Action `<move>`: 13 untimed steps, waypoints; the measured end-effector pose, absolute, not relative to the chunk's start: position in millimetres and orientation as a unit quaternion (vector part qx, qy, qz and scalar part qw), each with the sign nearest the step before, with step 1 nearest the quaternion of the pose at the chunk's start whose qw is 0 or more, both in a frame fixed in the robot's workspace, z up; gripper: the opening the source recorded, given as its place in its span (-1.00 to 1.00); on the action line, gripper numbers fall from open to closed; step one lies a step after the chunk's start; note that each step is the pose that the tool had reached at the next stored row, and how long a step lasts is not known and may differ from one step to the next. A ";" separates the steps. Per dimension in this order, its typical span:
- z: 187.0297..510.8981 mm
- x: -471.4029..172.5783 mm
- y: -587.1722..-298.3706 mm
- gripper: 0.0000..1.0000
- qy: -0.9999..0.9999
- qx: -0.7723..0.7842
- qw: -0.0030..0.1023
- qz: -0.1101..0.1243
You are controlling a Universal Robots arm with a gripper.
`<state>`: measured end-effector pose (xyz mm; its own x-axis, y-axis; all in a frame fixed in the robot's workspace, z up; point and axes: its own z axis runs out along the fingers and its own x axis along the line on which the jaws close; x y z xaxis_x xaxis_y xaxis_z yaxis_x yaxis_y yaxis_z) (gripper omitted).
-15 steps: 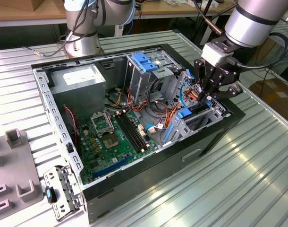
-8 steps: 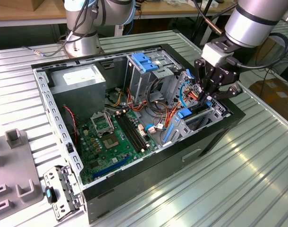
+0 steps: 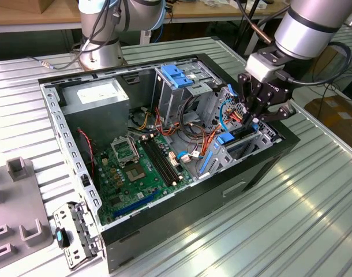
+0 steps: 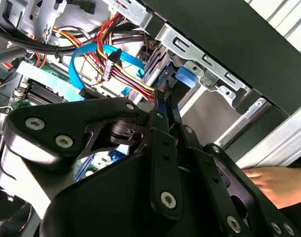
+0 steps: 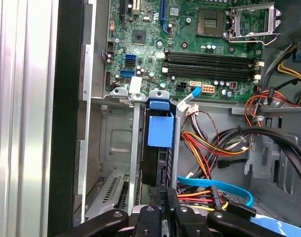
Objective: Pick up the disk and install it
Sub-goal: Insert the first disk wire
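The disk [image 5: 159,148] stands on edge in a metal bay slot at the side of the open computer case [image 3: 262,167], dark with a bright blue carrier tab at its far end. In the exterior view the disk [image 3: 240,141] sits low in the bay at the case's right side. My gripper [image 5: 168,200] reaches down onto its near end, the two black fingers [image 4: 163,106] drawn close together on the disk's edge. In the exterior view the gripper [image 3: 254,120] hangs just above the bay. The rest of the disk is hidden by the bay walls.
Red, yellow and blue cables [image 5: 214,190] crowd next to the bay. The motherboard [image 3: 135,167], a tall grey cage with a light-blue latch plate [image 3: 177,75] and a power supply [image 3: 98,95] fill the case. A person's hand [image 4: 274,180] rests outside the case wall.
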<state>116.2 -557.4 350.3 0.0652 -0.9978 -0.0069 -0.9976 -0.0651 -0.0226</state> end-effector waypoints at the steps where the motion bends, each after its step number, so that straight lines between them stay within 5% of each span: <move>1: 350.0 116.2 -557.3 -0.66 0.684 -0.730 0.011 -0.005; 13: 348.8 116.2 -557.1 -0.66 0.684 -0.730 0.011 -0.005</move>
<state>116.2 -557.1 348.8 0.0649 -0.9979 -0.0072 -0.9976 -0.0647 -0.0226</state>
